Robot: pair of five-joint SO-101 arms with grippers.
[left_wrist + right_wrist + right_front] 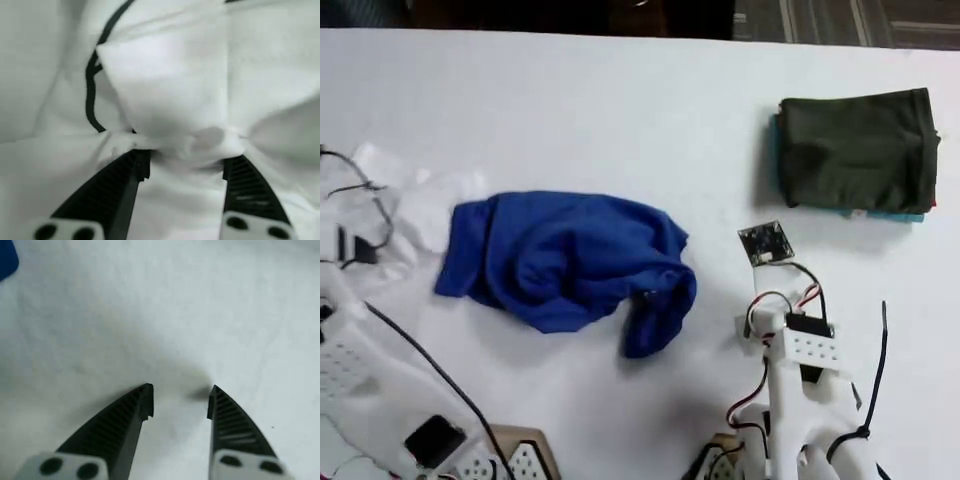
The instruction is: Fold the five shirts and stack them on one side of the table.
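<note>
A white table (620, 110) spreads beneath the right gripper (180, 395) and runs on well ahead of it, its surface matte and faintly mottled. A soft grey shadow (175, 372) lies on it just ahead of the gripper. Beyond the table's far edge, well ahead of the gripper, a dark floor (570, 15) shows, crossed by pale stripes (790, 15); the light is even and diffuse

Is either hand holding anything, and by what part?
The left hand is open around a bunched fold of the white shirt; which part cannot be told. The right hand is open and empty.
</note>
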